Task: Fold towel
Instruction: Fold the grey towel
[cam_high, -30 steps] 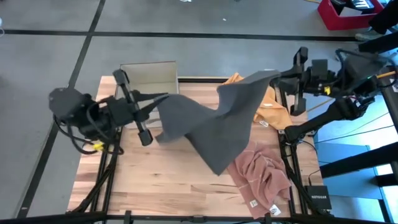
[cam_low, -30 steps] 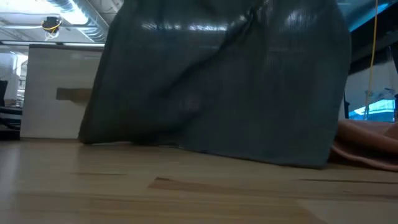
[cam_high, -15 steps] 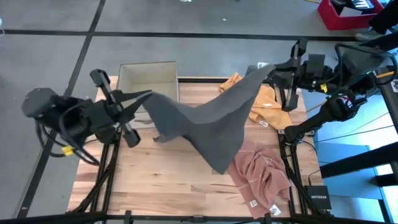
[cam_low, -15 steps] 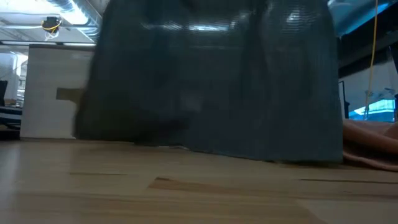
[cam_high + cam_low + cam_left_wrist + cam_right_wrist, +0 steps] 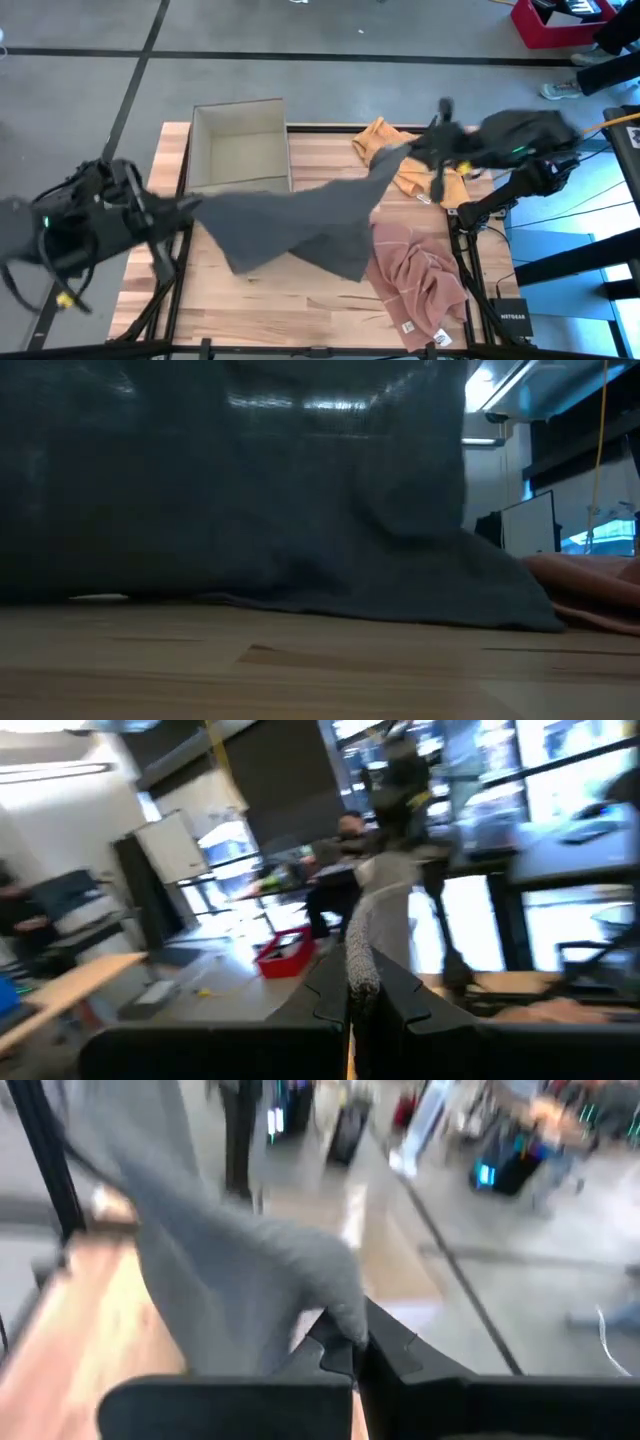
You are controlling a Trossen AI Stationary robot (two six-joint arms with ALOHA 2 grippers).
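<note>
Our left claw (image 5: 185, 207) is clamped on one corner of the grey towel (image 5: 290, 215), out past the desk's (image 5: 290, 310) 9 o'clock edge; the left wrist view shows the cloth pinched between the closed fingers (image 5: 330, 990). Our right claw (image 5: 400, 152) is clamped on the opposite corner near 2 o'clock, with cloth bunched at its closed fingertips (image 5: 340, 1345) in the right wrist view

Between the two the towel is stretched as a long band, its long axis running from 9 o'clock to 2 o'clock across the desk's middle. Its loose lower part sags toward 5 o'clock and drags on the wood, as the low view shows

We judge the coming move turns on that axis: each claw holds one end, so neither is nearer, and the slack hangs on the 6 o'clock side

A cardboard box (image 5: 240, 145) sits at 11 o'clock, an orange cloth (image 5: 420, 175) at 2 o'clock, a pink cloth (image 5: 420, 285) at 4 o'clock
</note>
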